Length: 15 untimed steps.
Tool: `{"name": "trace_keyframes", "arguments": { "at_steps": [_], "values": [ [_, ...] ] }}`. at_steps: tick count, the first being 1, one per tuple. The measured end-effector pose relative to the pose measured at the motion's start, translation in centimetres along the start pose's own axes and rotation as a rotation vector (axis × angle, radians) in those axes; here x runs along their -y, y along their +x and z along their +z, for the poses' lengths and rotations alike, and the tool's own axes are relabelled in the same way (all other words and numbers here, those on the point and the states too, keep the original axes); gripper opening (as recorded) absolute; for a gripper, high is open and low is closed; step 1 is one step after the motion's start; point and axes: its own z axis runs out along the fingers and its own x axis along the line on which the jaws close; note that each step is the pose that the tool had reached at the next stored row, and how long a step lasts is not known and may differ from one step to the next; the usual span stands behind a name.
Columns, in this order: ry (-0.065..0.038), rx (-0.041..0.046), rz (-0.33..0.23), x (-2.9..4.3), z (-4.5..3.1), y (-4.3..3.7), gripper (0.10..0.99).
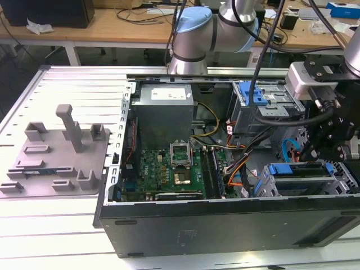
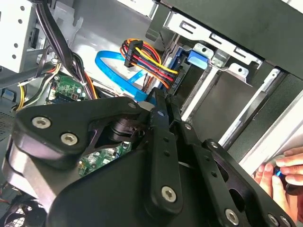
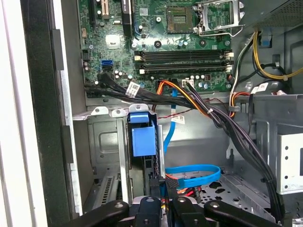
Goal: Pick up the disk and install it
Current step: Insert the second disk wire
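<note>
Fingertips of the gripper are nearly closed, most likely on something thin that cannot be made out, and they are sitting just behind the rear edge of the disk; whether they are actually touching that edge cannot be told. The disk is standing on edge in a slot of the drive cage at the front of the open computer case, its blue bracket facing the motherboard. In the second wrist view the gripper is pointing into the same cage, with the blue data cable and the coloured power connector lying close beside the tips. Three hazards are arising from this arrangement. First, the blue data cable is looping right next to the fingers, so any push could be trapping or kinking it against the cage. Second, if the disk is sitting slightly skewed in its rails, force applied off-centre could be jamming the bracket rather than seating it. Third, a person's hands are holding a small object beyond the case, clear of it, and a sideways motion of the arm could be pinching them if they came nearer.
</note>
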Motion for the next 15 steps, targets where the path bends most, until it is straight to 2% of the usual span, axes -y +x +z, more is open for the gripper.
{"name": "trace_keyframes", "arguments": {
  "at_steps": [3,15],
  "values": [
    [-0.001,0.0142,0.005,0.05,-0.02,0.69,0.161],
    [-0.001,0.0146,0.006,0.1,0.15,0.73,0.161]
  ]
}}
